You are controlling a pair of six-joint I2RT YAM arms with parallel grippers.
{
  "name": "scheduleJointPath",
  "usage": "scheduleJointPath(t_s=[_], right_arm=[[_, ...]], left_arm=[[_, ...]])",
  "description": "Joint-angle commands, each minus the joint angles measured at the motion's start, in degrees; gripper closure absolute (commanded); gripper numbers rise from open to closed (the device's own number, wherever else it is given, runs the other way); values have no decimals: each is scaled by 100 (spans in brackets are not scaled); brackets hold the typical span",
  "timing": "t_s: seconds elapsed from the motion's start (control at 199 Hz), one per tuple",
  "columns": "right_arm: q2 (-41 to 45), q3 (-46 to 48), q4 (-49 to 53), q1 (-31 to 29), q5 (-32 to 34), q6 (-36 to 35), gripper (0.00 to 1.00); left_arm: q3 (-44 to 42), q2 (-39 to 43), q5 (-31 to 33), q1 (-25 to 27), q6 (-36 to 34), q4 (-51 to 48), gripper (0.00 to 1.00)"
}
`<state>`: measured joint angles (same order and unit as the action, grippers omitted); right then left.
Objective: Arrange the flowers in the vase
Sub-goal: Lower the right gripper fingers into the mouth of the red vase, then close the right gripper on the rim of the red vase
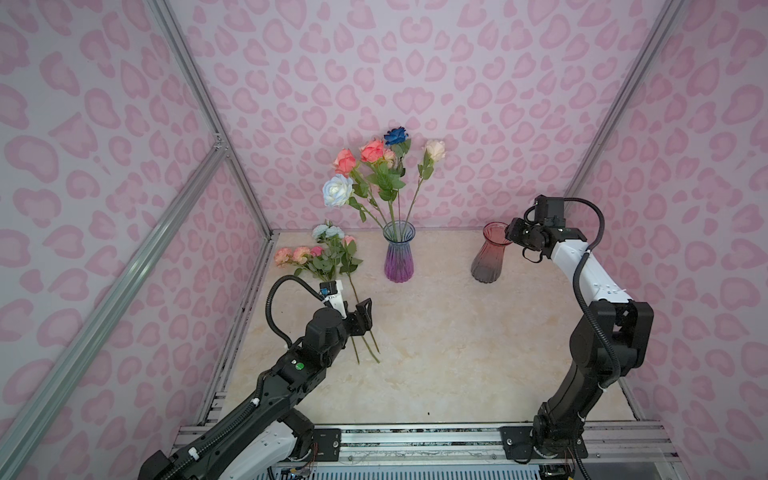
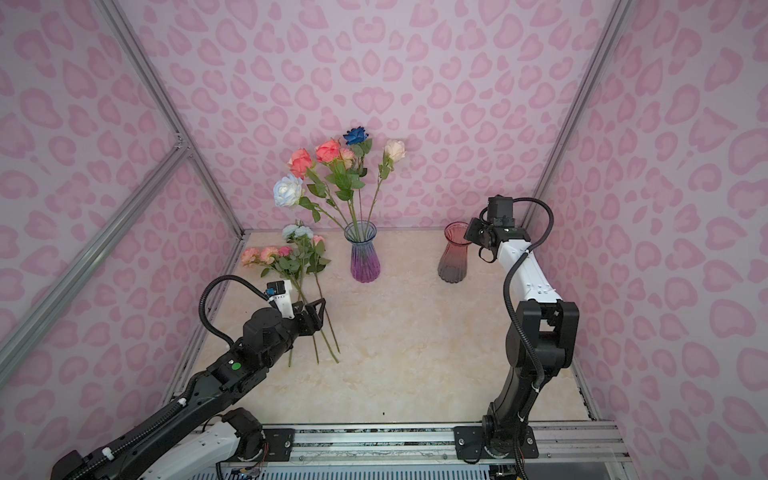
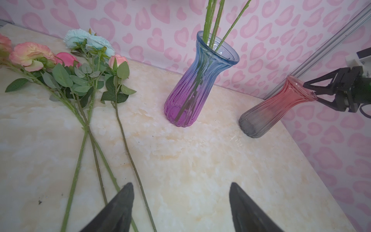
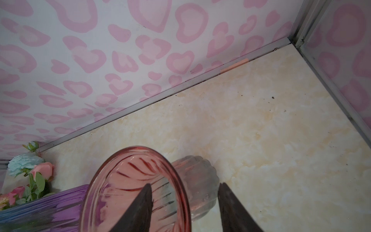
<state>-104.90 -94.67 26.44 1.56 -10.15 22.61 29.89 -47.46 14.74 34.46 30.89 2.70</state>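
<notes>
Left wrist view: left gripper [image 3: 180, 183] is seen released, jaws wide apart, held over the bench [image 3: 200, 160]. Loose stems [image 3: 128, 152] run just beside one finger [image 3: 120, 204]. Right wrist view: right gripper [image 4: 184, 183] is seen unclenched, one finger [image 4: 140, 206] inside the mouth of the red vase [image 4: 128, 152], the other outside its rim; contact cannot be made out. Several flowers [image 1: 345, 162] are stood in the purple vase [image 1: 399, 262] at the middle of the bench's far edge. Loose flowers [image 1: 328, 253] are laid flat near the far left corner. Red vase is stood upright by the far edge, right of the purple vase.
</notes>
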Motion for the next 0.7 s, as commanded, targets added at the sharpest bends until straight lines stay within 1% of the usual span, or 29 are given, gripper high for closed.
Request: scheduleJointPath(t_s=[0.0,0.075,0.296,0.366,0.697], right_arm=[[-114,-31,-27,2,-99,48,49],[-169,-82,-6,2,-117,50,52],[-364,-342,157,-2,-175,-28,56],[-449,-460,257,2,-238,-30,60],[-676,-666,474,9,-378,-48,60]], left_arm=[[-95,141,319,-14,-8,12,25],[-137,219,405,-14,-5,7,25],[-147,194,638,-9,-180,-34,25],[-158,203,653,-9,-198,-24,25],[-150,260,601,-9,-216,-68,26]])
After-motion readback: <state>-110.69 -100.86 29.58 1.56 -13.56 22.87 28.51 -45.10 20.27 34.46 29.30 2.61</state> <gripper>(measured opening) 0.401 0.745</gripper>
